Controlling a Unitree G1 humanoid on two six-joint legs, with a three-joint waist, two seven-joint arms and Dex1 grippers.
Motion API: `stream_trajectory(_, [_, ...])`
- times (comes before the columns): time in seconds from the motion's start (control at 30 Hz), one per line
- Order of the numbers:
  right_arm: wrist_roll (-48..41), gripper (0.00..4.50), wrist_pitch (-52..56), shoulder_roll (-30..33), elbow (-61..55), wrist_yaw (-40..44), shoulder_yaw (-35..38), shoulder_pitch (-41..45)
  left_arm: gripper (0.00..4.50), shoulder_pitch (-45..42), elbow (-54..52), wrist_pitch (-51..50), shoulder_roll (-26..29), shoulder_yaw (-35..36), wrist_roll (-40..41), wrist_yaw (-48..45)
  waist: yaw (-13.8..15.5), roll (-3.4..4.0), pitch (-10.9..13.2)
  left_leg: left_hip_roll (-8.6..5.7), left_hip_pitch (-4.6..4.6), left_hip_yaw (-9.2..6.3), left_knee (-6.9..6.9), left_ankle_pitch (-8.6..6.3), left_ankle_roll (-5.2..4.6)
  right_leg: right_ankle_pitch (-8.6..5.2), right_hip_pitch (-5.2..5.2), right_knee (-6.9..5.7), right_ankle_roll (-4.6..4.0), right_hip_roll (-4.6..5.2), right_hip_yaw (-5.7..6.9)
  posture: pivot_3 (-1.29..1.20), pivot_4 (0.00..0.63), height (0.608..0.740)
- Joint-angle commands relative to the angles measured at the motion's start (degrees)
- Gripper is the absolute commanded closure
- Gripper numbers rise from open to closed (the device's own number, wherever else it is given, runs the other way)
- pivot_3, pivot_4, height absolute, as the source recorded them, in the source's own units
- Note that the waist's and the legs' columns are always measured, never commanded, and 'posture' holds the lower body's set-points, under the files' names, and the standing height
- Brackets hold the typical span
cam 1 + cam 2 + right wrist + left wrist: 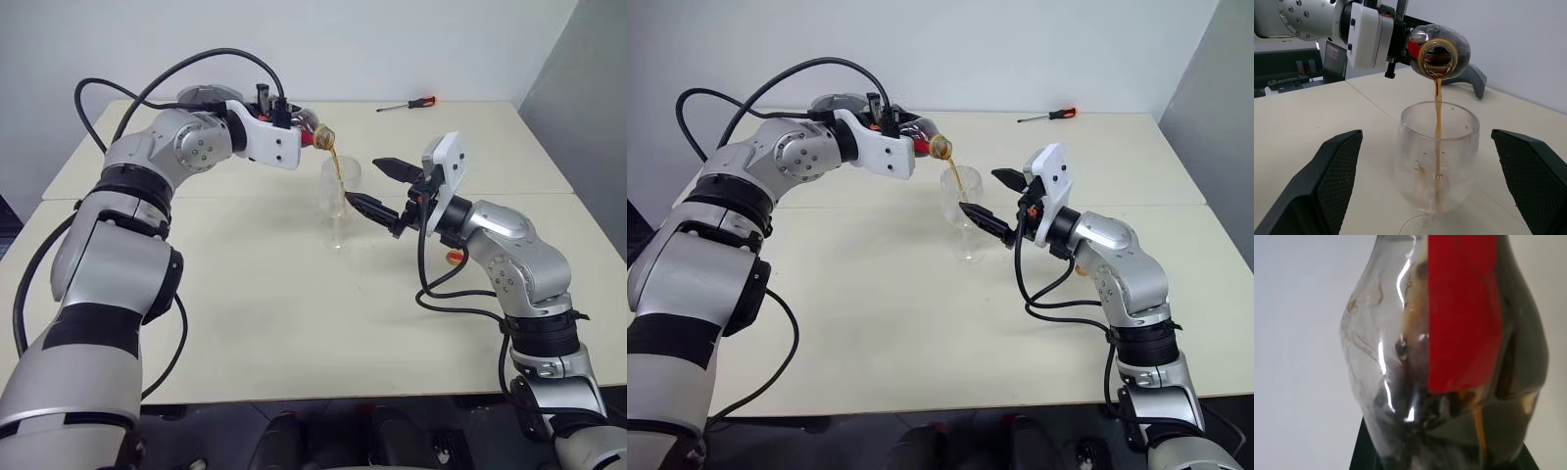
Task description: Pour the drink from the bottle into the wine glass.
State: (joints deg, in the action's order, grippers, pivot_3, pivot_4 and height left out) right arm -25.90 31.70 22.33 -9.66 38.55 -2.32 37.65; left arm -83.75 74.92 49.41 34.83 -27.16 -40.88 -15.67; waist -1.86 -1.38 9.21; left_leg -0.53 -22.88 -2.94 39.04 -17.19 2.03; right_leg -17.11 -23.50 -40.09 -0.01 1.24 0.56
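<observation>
My left gripper is shut on the bottle, which it holds tipped over with the open mouth above the wine glass. A thin stream of the dark brown drink falls from the bottle's mouth into the glass bowl. Some drink stays inside the bottle, beside its red label. The glass stands upright at mid-table. My right gripper is open, with one black finger on each side of the bowl, both apart from it.
A red-handled screwdriver lies at the table's far edge. A small orange object sits on the table by my right forearm. A grey stand base rests behind the glass. The pale tabletop has a seam across its middle.
</observation>
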Motion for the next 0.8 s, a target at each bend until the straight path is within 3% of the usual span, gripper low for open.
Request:
stream_trajectory(0.03, [-0.03,0.00,-1.00,0.39,-0.91,0.57,0.75,1.34,3.65,-2.55,-0.31,0.97,0.93,-0.05,-0.01,1.34,0.00,0.00,0.00,0.00,0.00,0.00,0.00,0.00,0.00,0.00,0.00,0.00,0.00,0.00,0.00,0.00,0.150,0.740])
stream_trajectory(0.8, [0.32,0.00,-1.72,0.37,0.51,1.05,0.92,2.23,3.65,-4.85,0.27,0.12,1.63,-1.08,-1.57,2.77,0.00,0.00,0.00,0.00,0.00,0.02,0.01,0.00,0.01,0.00,-0.01,-0.02,0.00,0.00,0.00,0.00,0.150,0.740])
